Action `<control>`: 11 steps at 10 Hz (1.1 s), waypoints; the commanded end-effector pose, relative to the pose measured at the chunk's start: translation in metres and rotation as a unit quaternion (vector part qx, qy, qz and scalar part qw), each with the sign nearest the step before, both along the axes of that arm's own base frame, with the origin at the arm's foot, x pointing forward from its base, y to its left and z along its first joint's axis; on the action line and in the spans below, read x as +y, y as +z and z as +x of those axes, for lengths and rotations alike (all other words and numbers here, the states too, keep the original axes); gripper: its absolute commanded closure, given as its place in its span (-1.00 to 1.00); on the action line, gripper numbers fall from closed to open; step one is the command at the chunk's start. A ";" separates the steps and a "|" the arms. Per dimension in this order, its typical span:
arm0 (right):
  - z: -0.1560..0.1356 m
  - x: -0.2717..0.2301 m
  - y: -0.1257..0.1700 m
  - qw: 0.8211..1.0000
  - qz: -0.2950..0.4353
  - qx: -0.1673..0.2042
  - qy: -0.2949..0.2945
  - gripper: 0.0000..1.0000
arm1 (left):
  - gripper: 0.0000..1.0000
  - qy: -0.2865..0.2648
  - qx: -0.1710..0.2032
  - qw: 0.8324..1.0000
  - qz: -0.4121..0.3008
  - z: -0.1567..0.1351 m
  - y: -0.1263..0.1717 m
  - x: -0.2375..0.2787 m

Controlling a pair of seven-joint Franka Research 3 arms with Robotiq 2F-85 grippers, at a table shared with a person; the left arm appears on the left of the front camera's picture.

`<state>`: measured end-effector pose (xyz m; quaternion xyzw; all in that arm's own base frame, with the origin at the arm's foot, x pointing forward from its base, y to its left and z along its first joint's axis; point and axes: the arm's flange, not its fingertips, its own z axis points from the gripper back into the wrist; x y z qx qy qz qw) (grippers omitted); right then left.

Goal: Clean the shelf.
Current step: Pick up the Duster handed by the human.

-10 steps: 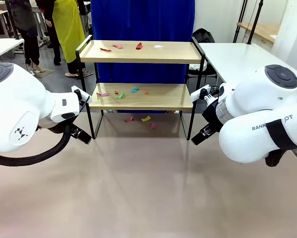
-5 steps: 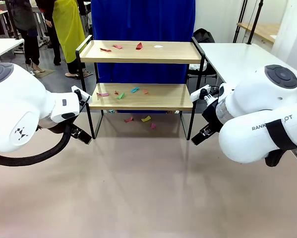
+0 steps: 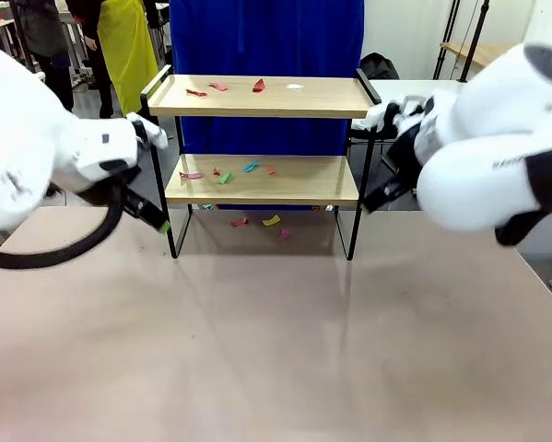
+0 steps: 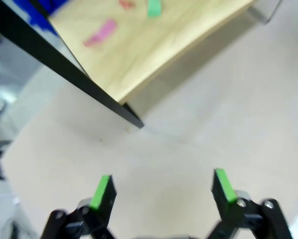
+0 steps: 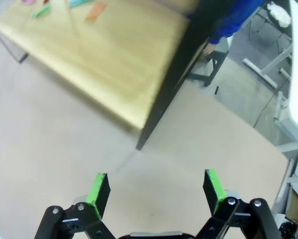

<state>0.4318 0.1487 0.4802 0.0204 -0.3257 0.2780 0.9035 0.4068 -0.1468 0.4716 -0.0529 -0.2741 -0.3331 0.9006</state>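
The shelf (image 3: 262, 97) stands at the far middle of the table, two light wooden boards in a black frame. Coloured paper scraps (image 3: 222, 175) lie on both boards and on the table under it. My left gripper (image 3: 159, 221) hangs open beside the shelf's front left leg; its wrist view shows the open gripper (image 4: 162, 188) over bare table, the lower board (image 4: 153, 55) ahead with a pink scrap (image 4: 101, 34). My right gripper (image 3: 372, 196) is open by the front right leg; in its wrist view the gripper (image 5: 155, 186) holds nothing, just short of the board (image 5: 99, 55) and black leg (image 5: 176, 79).
A blue curtain (image 3: 266, 37) hangs behind the shelf. A white table (image 3: 441, 106) stands at the back right, and people stand at the back left. The tan tabletop (image 3: 276, 341) stretches wide in front of the shelf.
Both arms have lifted, and each gripper now sits higher, beside the shelf's front legs. The shelf and scraps have not moved.
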 end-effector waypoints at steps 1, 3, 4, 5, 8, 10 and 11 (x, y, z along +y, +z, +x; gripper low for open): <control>0.004 -0.041 0.023 0.999 0.044 0.003 0.026 -1.00 | -1.00 -0.082 0.029 0.996 -0.006 0.011 0.033 0.041; 0.015 -0.106 0.030 0.992 0.087 -0.014 0.085 -1.00 | -1.00 -0.216 0.022 0.974 -0.068 0.028 0.046 0.097; 0.021 -0.138 0.022 0.988 0.110 -0.020 0.110 -1.00 | -1.00 -0.233 0.014 0.968 -0.089 0.035 0.044 0.125; 0.027 -0.168 0.011 0.987 0.114 -0.028 0.114 -1.00 | -1.00 -0.228 0.009 0.970 -0.078 0.046 0.036 0.148; 0.042 -0.225 -0.031 0.976 0.164 -0.020 0.143 -1.00 | -1.00 -0.184 -0.027 0.973 -0.137 0.070 0.013 0.188; 0.013 -0.205 -0.003 0.983 0.132 -0.037 0.122 -1.00 | -1.00 -0.231 -0.009 0.968 -0.097 0.042 0.024 0.185; 0.013 -0.205 -0.003 0.983 0.132 -0.037 0.122 -1.00 | -1.00 -0.231 -0.009 0.968 -0.097 0.042 0.024 0.185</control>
